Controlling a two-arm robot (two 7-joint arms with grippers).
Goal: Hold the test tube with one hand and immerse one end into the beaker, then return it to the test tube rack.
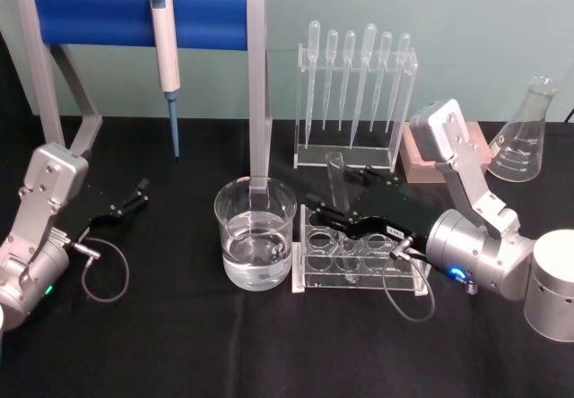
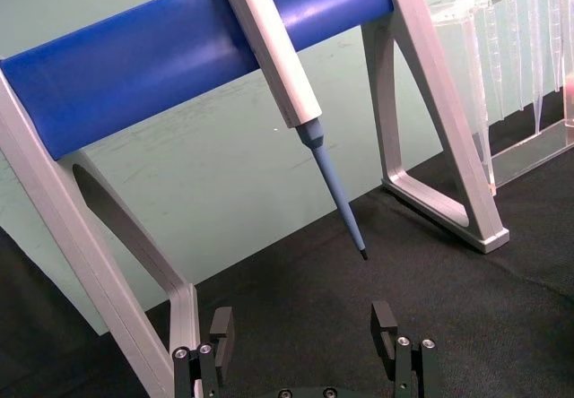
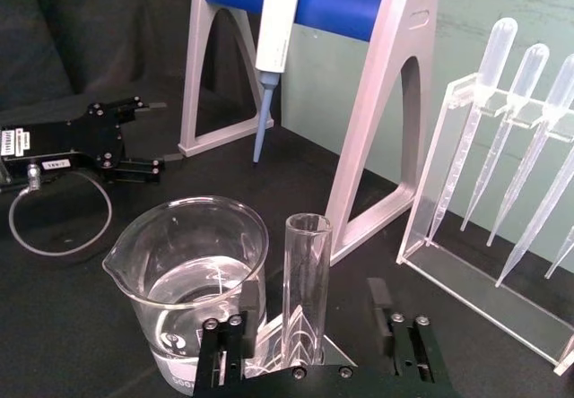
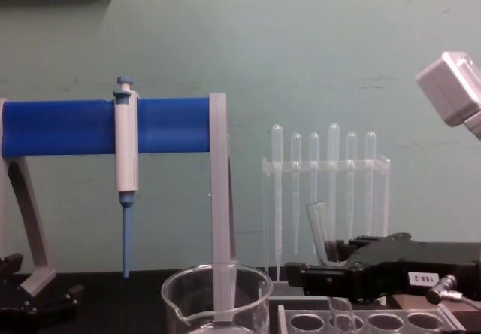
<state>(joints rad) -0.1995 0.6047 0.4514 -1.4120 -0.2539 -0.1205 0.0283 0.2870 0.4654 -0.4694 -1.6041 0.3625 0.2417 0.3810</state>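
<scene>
My right gripper (image 3: 314, 298) straddles the racked test tube (image 3: 307, 263), fingers apart, gaps both sides.
Head view adds its tilt in the rack (image 1: 359, 268), beaker (image 1: 256, 232) to its left; my left gripper (image 2: 303, 319) rests far left, fingers spread.

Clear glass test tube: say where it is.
In the head view the clear glass test tube stands tilted in the clear plastic rack, right of the water-filled glass beaker, between the right hand's open fingers.

I note the beaker (image 1: 256, 237) at nine o'clock of the test tube rack (image 1: 359, 281) and the pipette stand (image 1: 345, 158) at twelve; the counter (image 1: 269, 344) at six is open.
</scene>
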